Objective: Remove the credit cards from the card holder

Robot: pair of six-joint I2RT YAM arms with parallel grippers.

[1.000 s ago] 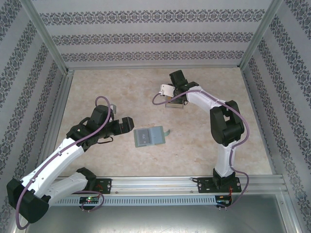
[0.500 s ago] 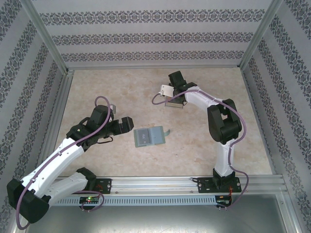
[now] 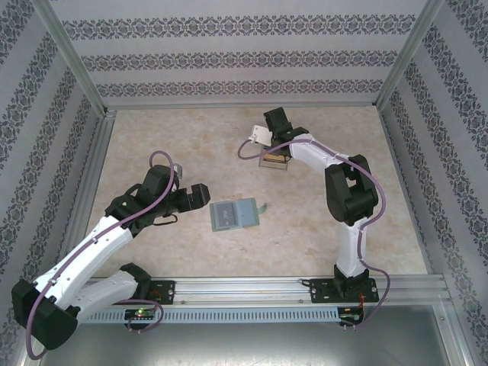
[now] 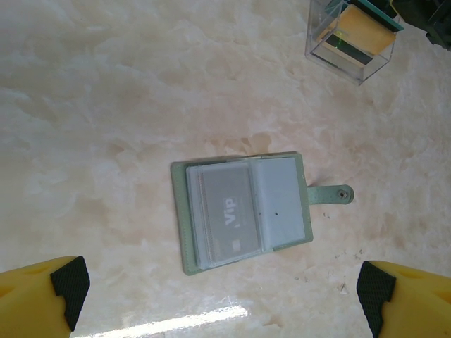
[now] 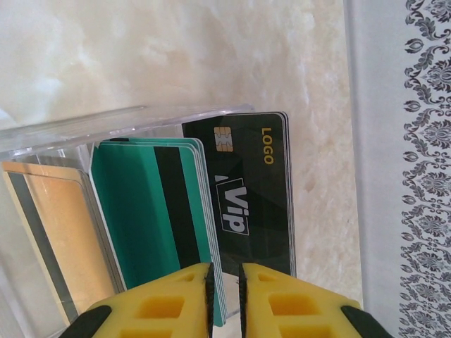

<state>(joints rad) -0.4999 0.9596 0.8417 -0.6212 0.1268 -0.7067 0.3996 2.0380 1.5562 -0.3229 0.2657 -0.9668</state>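
Marble-look table (image 3: 152, 137). The right end effector (image 5: 225, 282) has just eased slightly apart over the credit cards (image 5: 243, 190) in a clear stand (image 5: 63, 127). The card holder (image 4: 239, 211) lies unfolded mid-table, one card likely left inside, below the wide-spread left end effector (image 4: 222, 292).

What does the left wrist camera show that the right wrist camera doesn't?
Left wrist, not right wrist: the open green card holder lying flat, a sleeved Vip card inside it, and the left gripper spread wide. Right wrist, not left wrist: a black Vip card with chip, the right gripper with its fingers a slit apart, and the patterned wall. Both: the clear stand holding teal cards and a tan card, on the marble table.
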